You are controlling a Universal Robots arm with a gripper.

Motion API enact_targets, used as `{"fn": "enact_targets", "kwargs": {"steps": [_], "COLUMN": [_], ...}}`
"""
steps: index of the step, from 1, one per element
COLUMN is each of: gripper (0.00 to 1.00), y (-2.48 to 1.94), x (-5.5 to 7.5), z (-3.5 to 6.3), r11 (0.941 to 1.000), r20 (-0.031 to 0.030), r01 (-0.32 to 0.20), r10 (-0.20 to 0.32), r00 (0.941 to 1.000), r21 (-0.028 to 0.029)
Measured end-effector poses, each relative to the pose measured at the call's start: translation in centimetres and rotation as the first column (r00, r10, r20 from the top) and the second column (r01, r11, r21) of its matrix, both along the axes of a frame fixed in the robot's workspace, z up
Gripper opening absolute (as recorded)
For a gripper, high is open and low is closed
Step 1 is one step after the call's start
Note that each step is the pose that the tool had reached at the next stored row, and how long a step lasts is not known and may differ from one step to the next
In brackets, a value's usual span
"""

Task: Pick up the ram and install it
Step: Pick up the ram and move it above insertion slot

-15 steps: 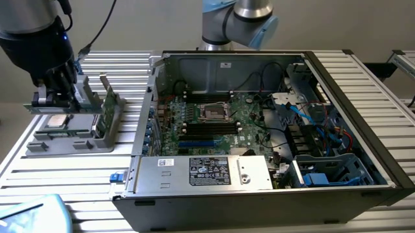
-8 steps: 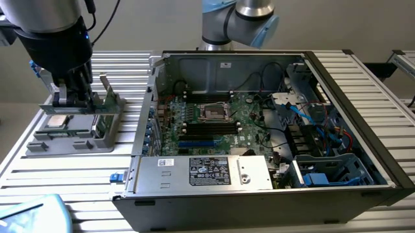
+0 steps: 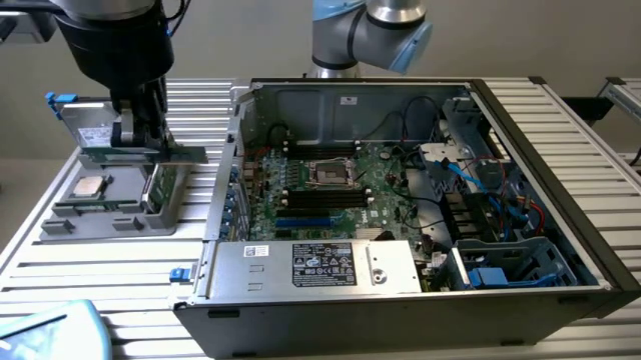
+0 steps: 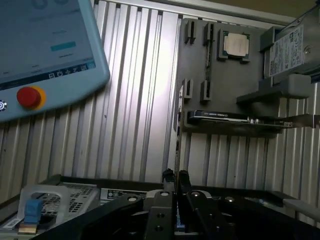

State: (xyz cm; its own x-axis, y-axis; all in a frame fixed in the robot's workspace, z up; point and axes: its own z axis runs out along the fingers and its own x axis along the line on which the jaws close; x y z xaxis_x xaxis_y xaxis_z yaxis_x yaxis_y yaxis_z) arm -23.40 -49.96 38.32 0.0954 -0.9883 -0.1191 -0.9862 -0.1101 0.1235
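Note:
The ram (image 3: 185, 155), a thin green stick, hangs level just above the grey parts tray (image 3: 100, 221) at the exterior view's left. My gripper (image 3: 135, 139) is shut on its middle. In the wrist view the ram (image 4: 178, 130) shows edge-on as a thin line running out from between the fingertips of the gripper (image 4: 175, 174), with the tray (image 4: 200, 65) beyond it. The open computer case (image 3: 401, 300) lies to the exterior view's right, its motherboard (image 3: 331, 180) showing long black slots (image 3: 326, 198) near the processor socket.
On the tray sit a silver processor chip (image 3: 90, 186), a broader green card (image 3: 162, 187) standing on edge, and a drive (image 3: 95, 120) behind. A teach pendant (image 4: 45, 50) with a red button lies on the ribbed table. Cables and a power supply (image 3: 315, 264) crowd the case.

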Motion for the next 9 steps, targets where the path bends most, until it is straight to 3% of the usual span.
{"fn": "enact_targets", "kwargs": {"steps": [5, 9], "gripper": [0.14, 0.14], "y": [-0.09, -0.18], "x": [2.2, 4.0], "z": [2.05, 2.87], "r11": [1.0, 0.9999], "r20": [-0.001, -0.001], "r01": [0.0, 0.0], "r10": [0.0, 0.0], "r00": [1.0, 1.0], "r21": [0.0053, 0.0106]}}
